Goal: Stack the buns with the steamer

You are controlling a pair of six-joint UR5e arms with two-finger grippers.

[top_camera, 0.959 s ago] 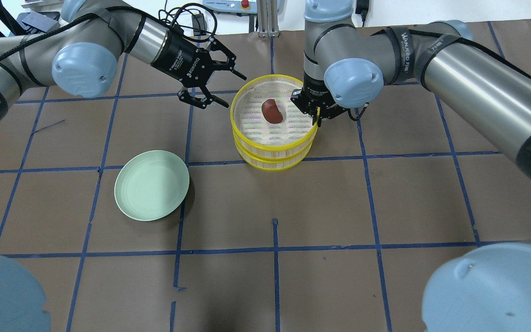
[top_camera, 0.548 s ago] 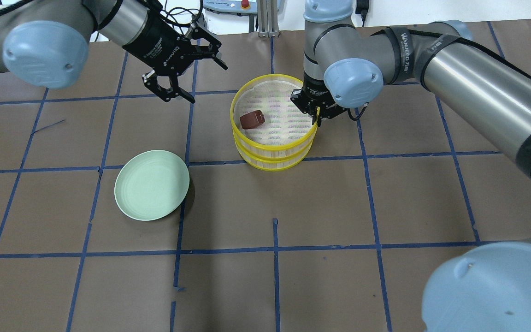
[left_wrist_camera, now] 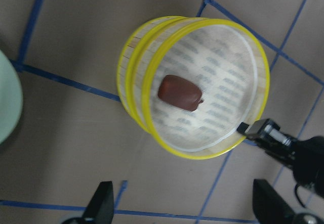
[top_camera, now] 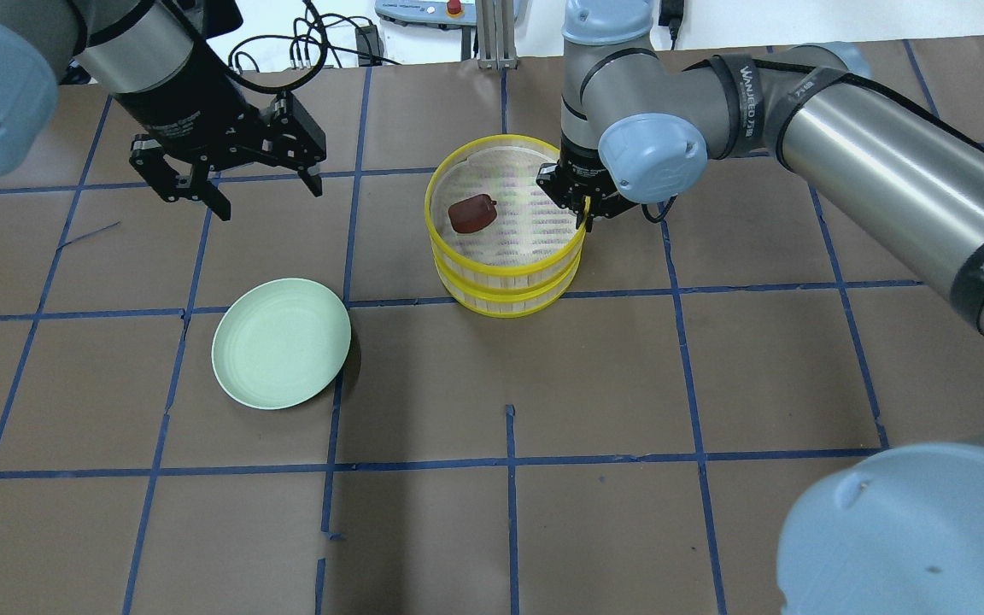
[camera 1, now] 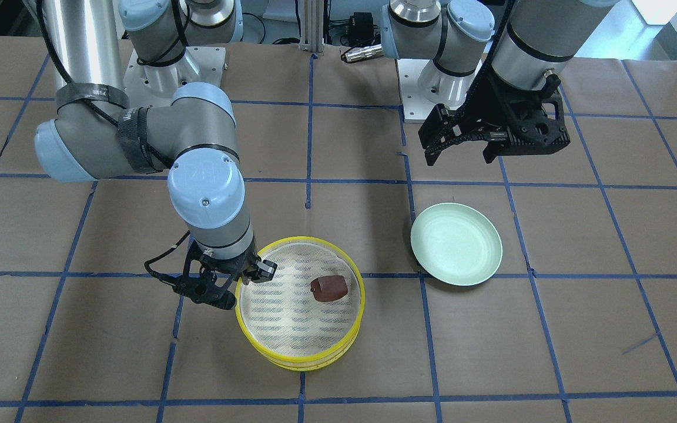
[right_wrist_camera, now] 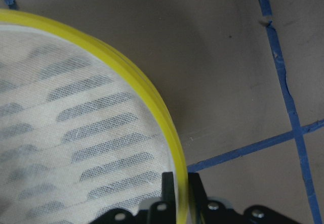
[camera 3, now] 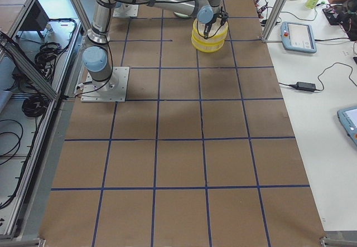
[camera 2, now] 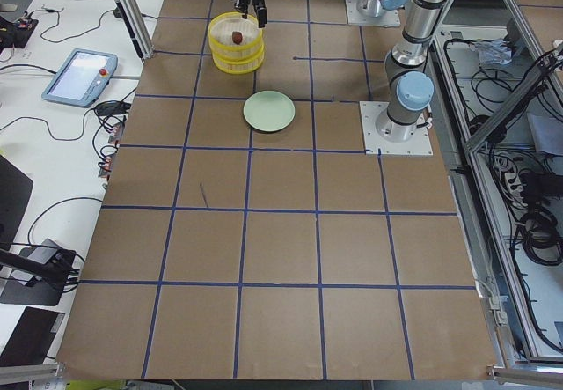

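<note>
Two yellow-rimmed steamer trays (top_camera: 505, 270) stand stacked at the table's middle back. The reddish-brown bun (top_camera: 471, 213) lies in the top tray, left of its centre, and also shows in the front view (camera 1: 329, 288) and the left wrist view (left_wrist_camera: 179, 92). The white bun is hidden. My right gripper (top_camera: 584, 219) is shut on the top tray's right rim (right_wrist_camera: 157, 113), one finger inside and one outside. My left gripper (top_camera: 270, 196) is open and empty, raised well to the left of the steamer (left_wrist_camera: 202, 153).
A pale green plate (top_camera: 281, 343) lies empty on the brown paper, left of and nearer than the steamer; it also shows in the front view (camera 1: 456, 244). Blue tape lines grid the table.
My left gripper has drawn back to the left, away from the steamer, still open. The reddish-brown bun has shifted from the tray's middle to its left part. The right gripper has stayed on the rim.
</note>
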